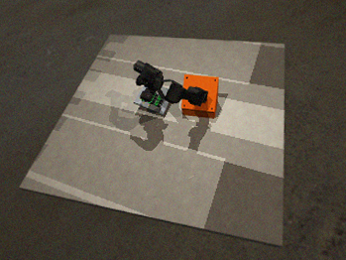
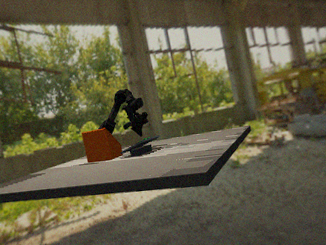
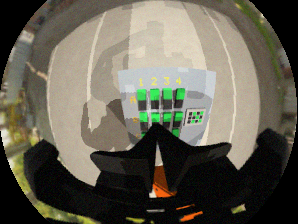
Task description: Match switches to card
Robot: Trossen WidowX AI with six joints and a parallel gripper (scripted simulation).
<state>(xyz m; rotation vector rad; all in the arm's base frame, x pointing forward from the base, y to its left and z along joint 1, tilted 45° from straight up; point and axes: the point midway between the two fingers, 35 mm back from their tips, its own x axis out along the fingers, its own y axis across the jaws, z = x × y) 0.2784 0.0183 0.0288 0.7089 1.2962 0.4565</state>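
Black gripper [image 3: 158, 152], fingers pressed together on nothing, hangs above the middle of the grey switch panel [image 3: 200, 86]; card [image 3: 194, 117] sits right of the switches

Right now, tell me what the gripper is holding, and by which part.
Nothing. The gripper is shut with its fingers together on nothing, poised above the switch panel.
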